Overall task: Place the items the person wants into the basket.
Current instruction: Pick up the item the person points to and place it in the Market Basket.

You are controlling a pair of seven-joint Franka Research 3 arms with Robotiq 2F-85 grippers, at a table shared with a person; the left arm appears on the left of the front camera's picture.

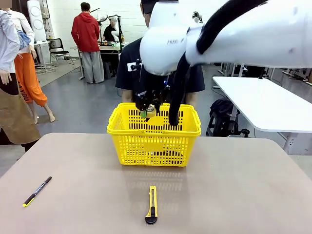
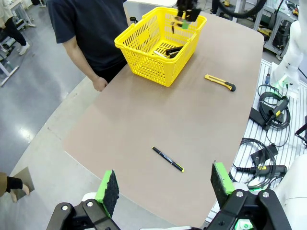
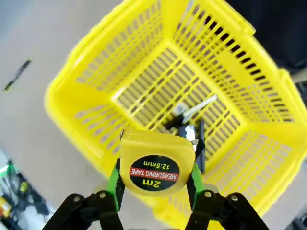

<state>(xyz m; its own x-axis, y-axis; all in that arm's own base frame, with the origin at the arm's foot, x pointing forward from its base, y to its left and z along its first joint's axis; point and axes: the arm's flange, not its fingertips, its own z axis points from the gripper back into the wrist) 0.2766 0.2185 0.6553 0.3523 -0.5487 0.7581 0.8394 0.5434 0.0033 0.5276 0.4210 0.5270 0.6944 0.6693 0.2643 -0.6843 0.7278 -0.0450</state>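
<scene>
Right pincer (image 3: 154, 184) grips rounded, glossy-looking tape measure (image 3: 156, 165) above lattice basket (image 3: 96, 81).

Basket (image 3: 144, 62) bright yellow, lattice sides; tape measure (image 3: 156, 165) yellow, black-red label; tool (image 3: 154, 184) pads green.

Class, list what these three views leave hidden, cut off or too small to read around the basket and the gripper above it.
- Front view: the tape measure is mostly hidden by the right gripper holding it.
- Front view: the basket contents are screened by its lattice wall.
- Right wrist view: the marker and stapler lie partly behind the tape measure.
- Left wrist view: the pen print is too small to read.
</scene>
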